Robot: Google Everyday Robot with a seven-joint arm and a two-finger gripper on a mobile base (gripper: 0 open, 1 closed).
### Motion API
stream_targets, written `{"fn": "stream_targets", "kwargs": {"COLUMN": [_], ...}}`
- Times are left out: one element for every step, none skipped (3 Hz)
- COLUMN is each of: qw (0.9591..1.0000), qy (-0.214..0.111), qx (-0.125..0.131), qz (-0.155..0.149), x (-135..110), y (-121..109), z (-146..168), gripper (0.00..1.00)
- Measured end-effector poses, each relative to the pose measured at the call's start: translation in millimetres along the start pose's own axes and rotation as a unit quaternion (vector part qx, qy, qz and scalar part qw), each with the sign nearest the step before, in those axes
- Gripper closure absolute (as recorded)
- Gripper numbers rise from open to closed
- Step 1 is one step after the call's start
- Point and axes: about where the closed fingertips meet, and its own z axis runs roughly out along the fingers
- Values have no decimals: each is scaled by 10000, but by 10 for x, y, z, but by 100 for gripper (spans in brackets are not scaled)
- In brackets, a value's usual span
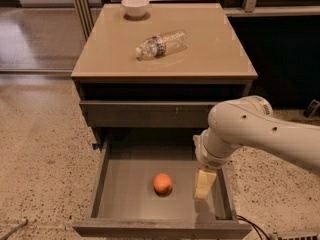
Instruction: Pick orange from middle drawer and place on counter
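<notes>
The orange [163, 183] lies on the grey floor of the open middle drawer [125, 194], near its centre. My gripper [203, 184] hangs inside the drawer on the right side, a short way right of the orange and apart from it. Its pale fingers [205, 180] point down toward the drawer floor. The white arm reaches in from the right and hides the drawer's right rear corner. The tan counter [210, 49] tops the cabinet above.
A clear plastic water bottle [161, 43] lies on its side on the counter. A white bowl [135, 6] stands at the counter's back left. A closed drawer front [145, 113] sits above the open drawer. Speckled stone floor lies to the left.
</notes>
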Motion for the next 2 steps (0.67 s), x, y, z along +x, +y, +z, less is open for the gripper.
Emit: {"fn": "stream_targets", "kwargs": {"qw": [9999, 9996], "qy": [-119, -252], "qx": [-3, -18], "qz": [-34, -98], "x": [-6, -33], "y": [-35, -73], "z": [96, 337], "gripper": [0, 0]}}
